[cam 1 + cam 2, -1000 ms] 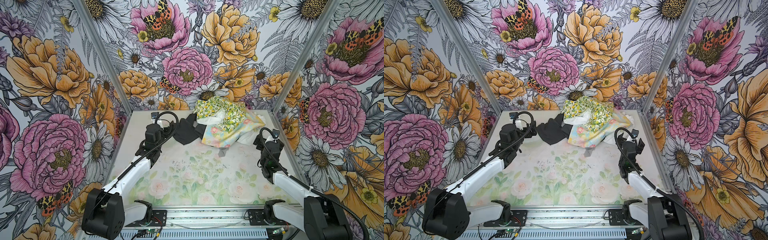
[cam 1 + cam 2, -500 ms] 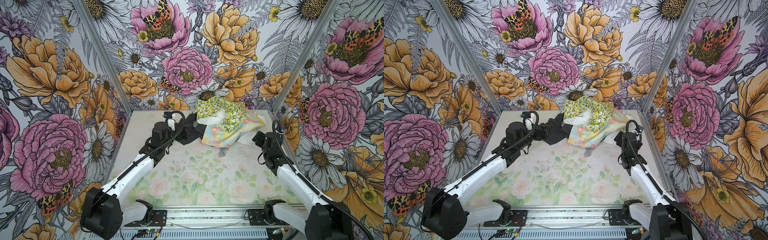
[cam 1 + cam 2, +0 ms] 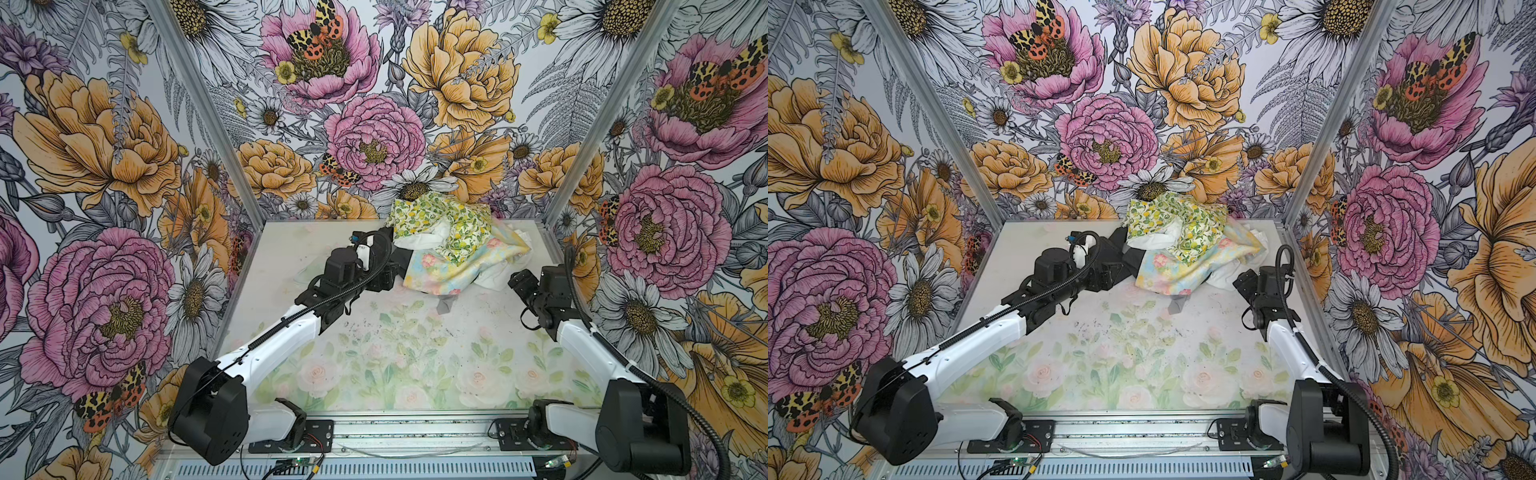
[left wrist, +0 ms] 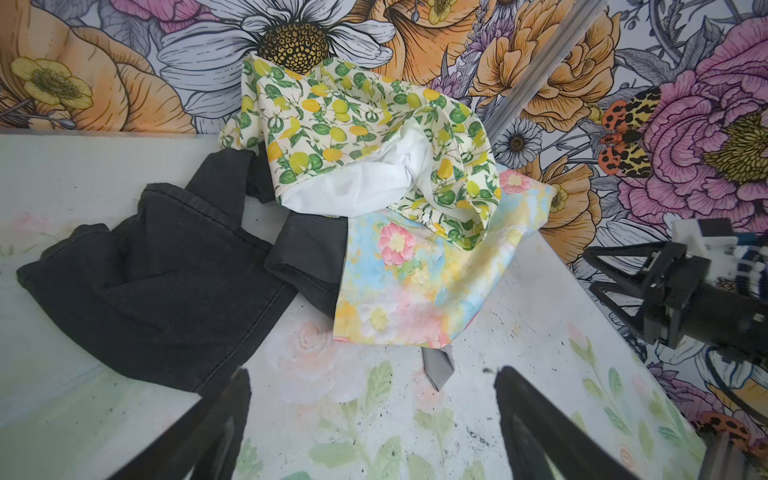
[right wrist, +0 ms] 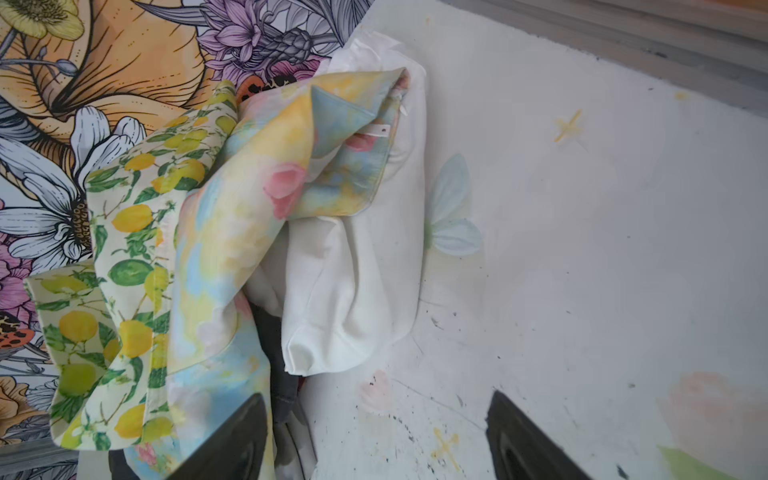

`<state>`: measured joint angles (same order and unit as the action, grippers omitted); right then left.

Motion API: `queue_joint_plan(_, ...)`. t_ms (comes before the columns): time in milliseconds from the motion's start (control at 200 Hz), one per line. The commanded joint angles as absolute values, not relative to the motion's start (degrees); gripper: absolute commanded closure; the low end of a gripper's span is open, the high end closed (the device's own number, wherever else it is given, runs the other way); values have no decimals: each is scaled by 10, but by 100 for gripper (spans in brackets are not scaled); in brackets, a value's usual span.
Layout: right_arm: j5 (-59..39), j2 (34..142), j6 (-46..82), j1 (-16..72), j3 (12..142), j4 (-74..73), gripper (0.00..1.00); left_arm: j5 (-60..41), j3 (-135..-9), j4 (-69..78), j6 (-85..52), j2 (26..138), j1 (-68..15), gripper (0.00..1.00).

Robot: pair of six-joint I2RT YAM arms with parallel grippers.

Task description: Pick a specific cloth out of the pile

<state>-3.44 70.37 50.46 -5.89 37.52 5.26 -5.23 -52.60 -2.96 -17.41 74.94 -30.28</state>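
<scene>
Approach has carried my left gripper (image 4: pixel 370 374) and right gripper (image 5: pixel 376 395), jaws spread, to the pile (image 3: pixel 453 249), with the cloth (image 5: pixel 345 291) still out of reach of the right.

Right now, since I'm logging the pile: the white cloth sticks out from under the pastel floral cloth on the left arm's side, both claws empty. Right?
No: the white cloth sticks out from under the pastel floral cloth on the right arm's side, as both top views show. Left claw and right claw are empty.

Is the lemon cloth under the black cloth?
No, in the left wrist view the lemon-print cloth lies on top, covering part of the black cloth.
</scene>
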Motion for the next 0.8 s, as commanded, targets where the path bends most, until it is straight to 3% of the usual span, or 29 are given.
queue_joint_plan(0,-107,732,552,-79,372,1,17,-28,-548,-44,-147,755,-322,8)
queue_joint_plan(360,-172,827,619,-99,378,-105,19,-21,-533,-51,6,737,-436,3)
queue_joint_plan(790,-201,888,660,-99,389,-166,21,3,-528,-59,59,736,-492,3)
